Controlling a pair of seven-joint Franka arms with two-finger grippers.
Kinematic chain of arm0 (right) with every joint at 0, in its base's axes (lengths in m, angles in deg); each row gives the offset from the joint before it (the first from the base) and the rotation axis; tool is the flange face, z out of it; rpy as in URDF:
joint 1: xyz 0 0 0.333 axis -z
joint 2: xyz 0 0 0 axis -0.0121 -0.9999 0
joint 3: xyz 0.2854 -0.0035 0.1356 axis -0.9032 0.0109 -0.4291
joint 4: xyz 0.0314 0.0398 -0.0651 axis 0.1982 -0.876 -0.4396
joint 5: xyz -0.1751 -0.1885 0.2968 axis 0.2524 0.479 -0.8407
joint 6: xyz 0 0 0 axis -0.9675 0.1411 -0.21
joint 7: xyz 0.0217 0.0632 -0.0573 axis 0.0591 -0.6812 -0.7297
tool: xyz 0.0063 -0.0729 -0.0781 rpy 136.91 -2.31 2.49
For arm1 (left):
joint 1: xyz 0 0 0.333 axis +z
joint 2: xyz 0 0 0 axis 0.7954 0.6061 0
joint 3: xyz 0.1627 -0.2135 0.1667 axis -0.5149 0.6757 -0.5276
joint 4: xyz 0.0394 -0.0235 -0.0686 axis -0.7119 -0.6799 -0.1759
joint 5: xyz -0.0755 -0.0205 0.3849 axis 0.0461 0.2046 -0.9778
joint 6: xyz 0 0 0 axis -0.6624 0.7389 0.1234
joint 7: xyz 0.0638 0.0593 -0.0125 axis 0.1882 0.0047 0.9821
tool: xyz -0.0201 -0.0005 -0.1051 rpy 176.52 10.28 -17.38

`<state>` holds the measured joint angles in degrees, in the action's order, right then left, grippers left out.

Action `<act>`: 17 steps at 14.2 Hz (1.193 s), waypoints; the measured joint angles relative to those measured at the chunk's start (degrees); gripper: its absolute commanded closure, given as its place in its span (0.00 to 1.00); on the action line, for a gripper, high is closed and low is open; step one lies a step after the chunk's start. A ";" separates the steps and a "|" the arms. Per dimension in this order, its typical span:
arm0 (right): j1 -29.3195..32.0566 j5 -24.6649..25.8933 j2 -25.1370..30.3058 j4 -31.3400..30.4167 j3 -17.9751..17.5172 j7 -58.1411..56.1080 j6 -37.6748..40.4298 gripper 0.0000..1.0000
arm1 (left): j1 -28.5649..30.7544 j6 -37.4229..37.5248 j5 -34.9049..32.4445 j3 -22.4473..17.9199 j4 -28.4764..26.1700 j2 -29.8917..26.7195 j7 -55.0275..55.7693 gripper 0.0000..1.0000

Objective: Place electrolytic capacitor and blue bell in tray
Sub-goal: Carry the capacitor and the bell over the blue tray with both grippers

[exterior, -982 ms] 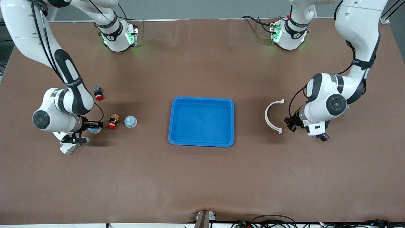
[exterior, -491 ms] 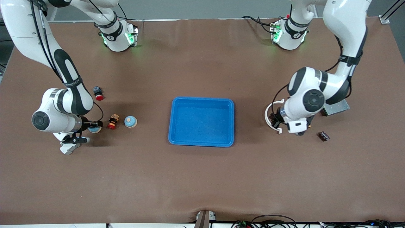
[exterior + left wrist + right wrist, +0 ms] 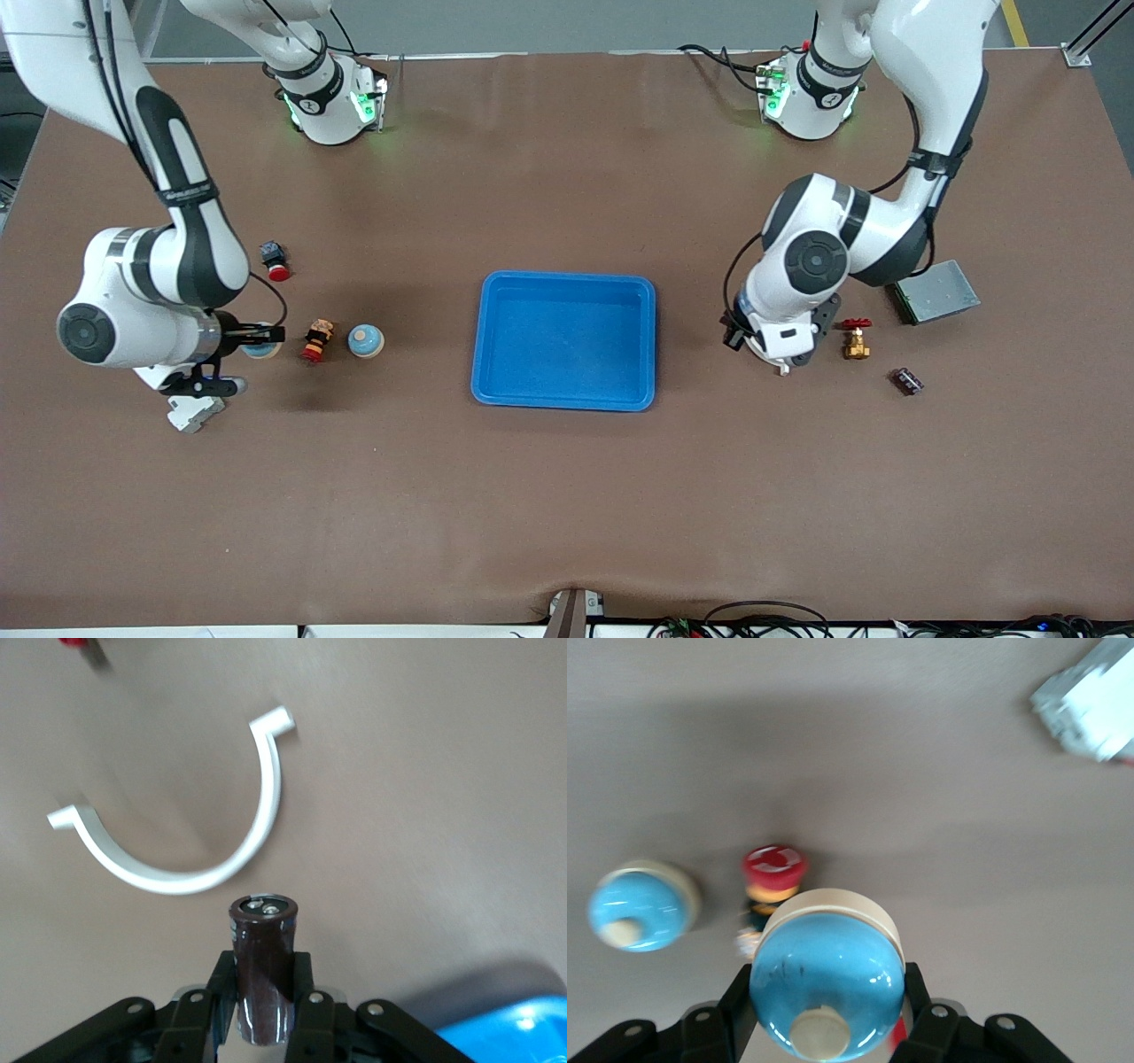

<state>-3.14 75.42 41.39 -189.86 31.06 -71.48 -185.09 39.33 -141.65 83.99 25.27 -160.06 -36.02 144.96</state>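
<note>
The bright blue tray (image 3: 484, 337) lies at the table's middle with nothing in it; its corner shows in the left wrist view (image 3: 509, 1036). My left gripper (image 3: 735, 334) is shut on the dark brown electrolytic capacitor (image 3: 261, 961) and holds it above the table, over a white curved clip (image 3: 182, 875) beside the tray. My right gripper (image 3: 257, 340) is shut on a blue bell (image 3: 827, 979), a little above the table at the right arm's end. A second blue bell (image 3: 365, 340) sits on the table between that gripper and the tray, also seen in the right wrist view (image 3: 642, 906).
A small toy figure (image 3: 316, 340) stands between the two bells. A red push button (image 3: 275, 262) and a white block (image 3: 193, 412) lie near the right arm. A grey metal box (image 3: 935, 291), a brass valve (image 3: 856, 340) and a small dark part (image 3: 906, 381) lie near the left arm.
My left arm has swung toward the tray with the capacitor, uncovering the metal box and the brass valve. My right arm has risen a little with the blue bell.
</note>
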 measured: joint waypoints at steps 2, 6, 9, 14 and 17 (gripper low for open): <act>-4.78 -0.36 1.09 0.00 -0.28 9.00 1.59 0.90 | -2.45 0.00 -0.01 0.05 1.79 0.84 3.99 1.00; -13.33 -5.71 1.70 -0.01 -0.53 22.27 2.09 0.90 | -5.76 0.00 -0.02 0.05 5.43 4.12 10.10 1.00; -17.60 -13.90 1.71 0.03 -0.51 26.11 1.71 0.91 | -7.75 -0.05 -0.03 0.03 8.98 7.45 14.45 1.00; -25.49 -16.35 1.09 0.13 -0.54 37.01 -4.76 0.91 | -11.95 -0.17 -0.03 0.03 15.50 14.15 21.42 1.00; -29.88 -16.37 -0.96 0.14 -0.55 41.11 -10.35 0.91 | -13.03 -3.62 -0.03 0.02 16.60 17.32 22.61 1.00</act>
<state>-33.02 59.05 40.43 -189.72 30.51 -30.37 -195.44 26.30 -145.27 83.96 25.29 -143.45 -18.70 167.57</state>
